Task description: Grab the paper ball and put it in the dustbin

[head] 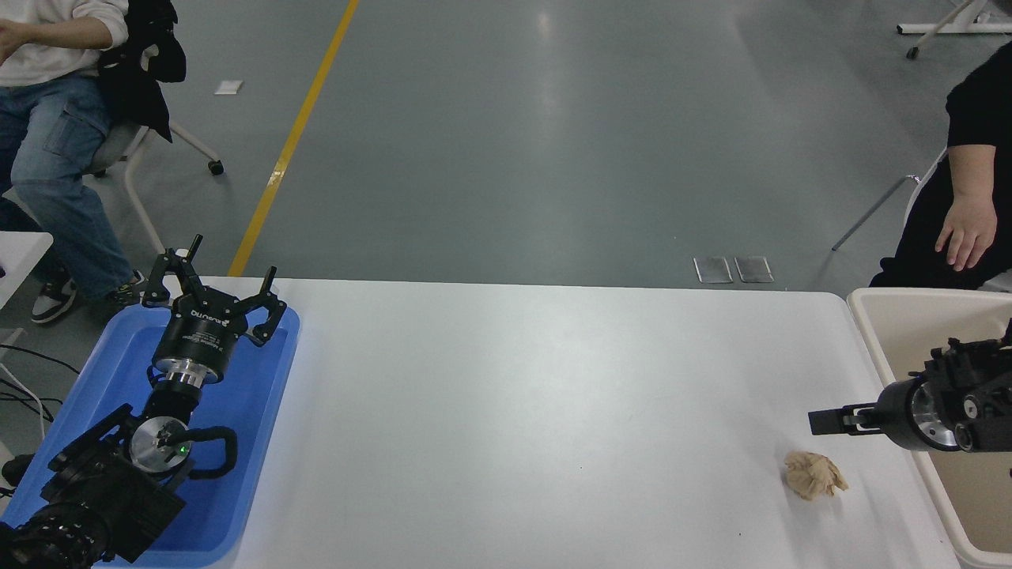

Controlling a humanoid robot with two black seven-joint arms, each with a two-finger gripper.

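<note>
Head view: the lumpy tan crumpled paper ball (814,475) lies just nearer and left of the right gripper (826,420), whose jaws' state I cannot tell.

We see a robotics lab or industrial test hall: a grey polished floor (553,142) with a yellow line (296,134), a white work table (514,411), wheeled chairs (150,158), loose cables (24,379), and people sitting close by.

grey floor (553,142) glaring at 12 | yellow line (292,142) running 11 | wheeled chair (150,158) sitting at 10
</note>
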